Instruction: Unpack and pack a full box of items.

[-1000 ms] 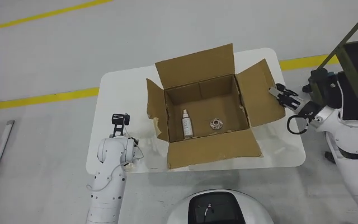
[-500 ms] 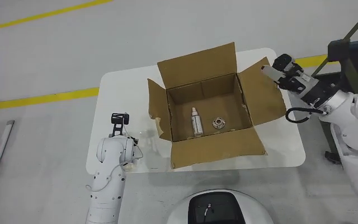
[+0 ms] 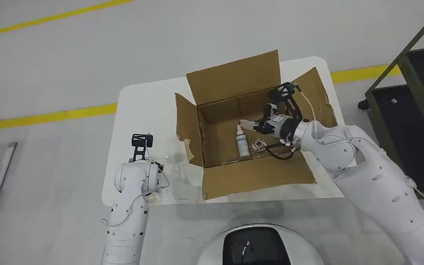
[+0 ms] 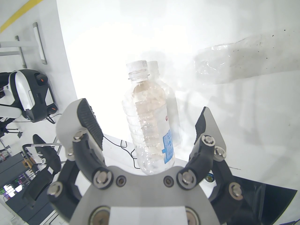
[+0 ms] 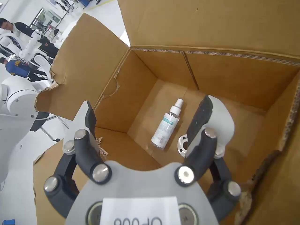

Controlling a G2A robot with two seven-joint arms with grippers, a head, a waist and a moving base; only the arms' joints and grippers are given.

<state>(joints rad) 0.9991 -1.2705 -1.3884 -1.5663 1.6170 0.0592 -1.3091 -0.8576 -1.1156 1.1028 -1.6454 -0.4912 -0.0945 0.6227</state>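
An open cardboard box [image 3: 232,76] stands in the middle of the white table [image 3: 146,106]. On its floor lie a white spray bottle [image 3: 242,142] and, right beside it, a small metal flange [image 3: 258,143]. My right gripper [image 3: 254,127] hangs open inside the box's mouth, above these two. In the right wrist view the spray bottle [image 5: 166,127] lies between the open fingers of the right gripper [image 5: 147,101], and one finger partly hides the flange [image 5: 182,142]. My left gripper [image 4: 144,106] is open around a clear water bottle [image 4: 150,127] near the table's front left edge, without touching it.
A crumpled clear plastic bag [image 4: 234,57] lies on the table beyond the water bottle. The box's four flaps [image 5: 89,54] are spread outward; the left one is torn. A dark cart [image 3: 397,106] stands off the table's right end.
My right arm swung from outside the box's right flap to over the box's inside. The box shifted slightly and the spray bottle moved right, towards the flange. The left arm stayed put.
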